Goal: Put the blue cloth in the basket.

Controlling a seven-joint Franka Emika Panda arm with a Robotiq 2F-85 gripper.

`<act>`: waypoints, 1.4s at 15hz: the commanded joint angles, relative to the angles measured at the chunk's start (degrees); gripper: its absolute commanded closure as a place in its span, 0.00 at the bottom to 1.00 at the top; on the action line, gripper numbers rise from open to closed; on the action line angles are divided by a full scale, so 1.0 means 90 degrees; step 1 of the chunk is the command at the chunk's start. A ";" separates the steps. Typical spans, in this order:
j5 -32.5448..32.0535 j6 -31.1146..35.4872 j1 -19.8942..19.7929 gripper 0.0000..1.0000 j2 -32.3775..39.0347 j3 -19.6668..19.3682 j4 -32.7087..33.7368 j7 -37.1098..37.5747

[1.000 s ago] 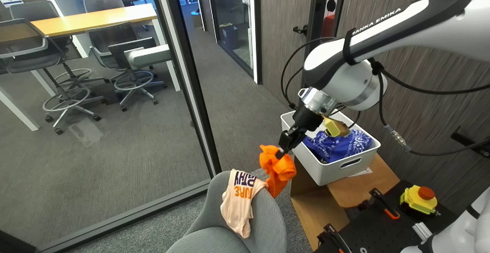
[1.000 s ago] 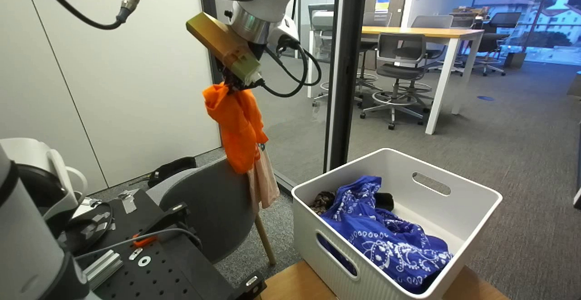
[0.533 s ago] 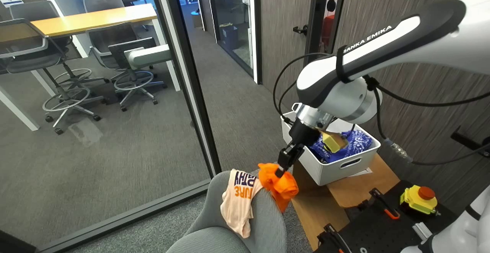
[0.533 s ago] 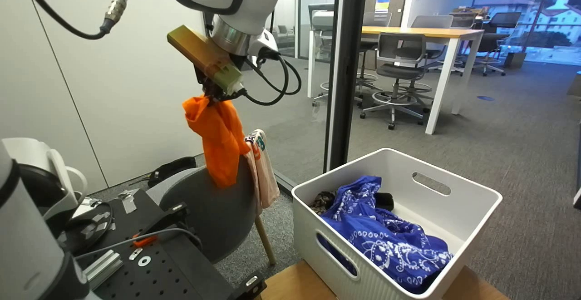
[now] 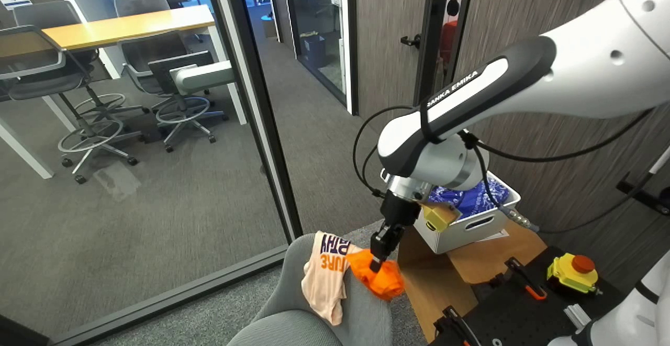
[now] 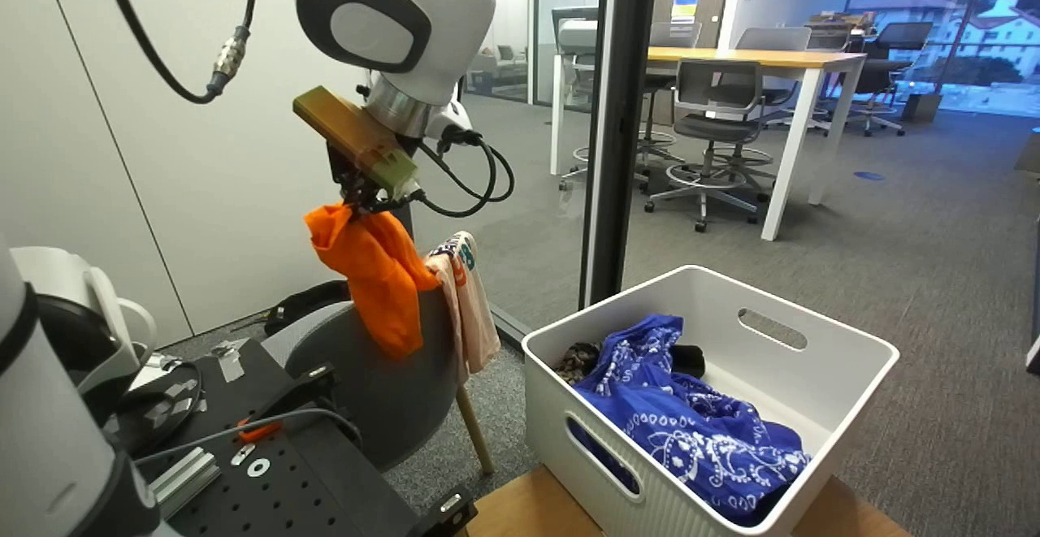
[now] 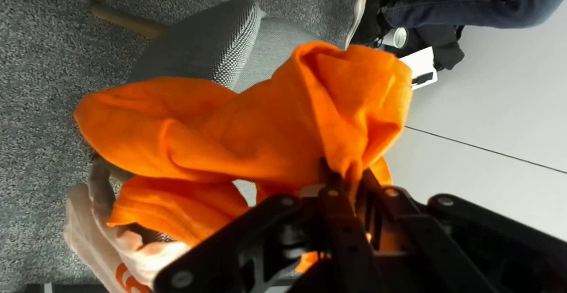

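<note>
Roughly, blue cloth (image 6: 691, 439), lengthwise along bskt wall (image 6: 544, 415)

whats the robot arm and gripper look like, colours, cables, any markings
The arm is white with rounded dark grey panels and lettering reading "RANKA EMIKA". A silver collar leads to a black gripper with jointed links and round bolt heads. A yellowish block sits beside the collar. Black cables hang in loops; one has a silver connector.

Arm (image 5: 523, 89) aslant, fingers (image 7: 339, 209) close together
</note>
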 commanded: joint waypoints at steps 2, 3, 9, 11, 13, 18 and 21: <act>-0.0405 0.0032 -0.0050 0.89 0.0820 0.0039 0.0616 0.0126; -0.0512 0.0030 -0.0068 0.89 0.0971 0.0039 0.0734 0.0151; -0.1075 0.0005 -0.0129 0.89 0.1541 0.0087 0.1238 0.0332; -0.1159 0.0003 -0.0148 0.89 0.1666 0.0109 0.1351 0.0381; -0.1183 -0.0001 -0.0162 0.89 0.1765 0.0132 0.1447 0.0414; -0.1166 0.0004 -0.0156 0.89 0.1955 0.0216 0.1655 0.0460; -0.1234 0.0055 -0.0126 0.84 0.2039 0.0257 0.1735 0.0613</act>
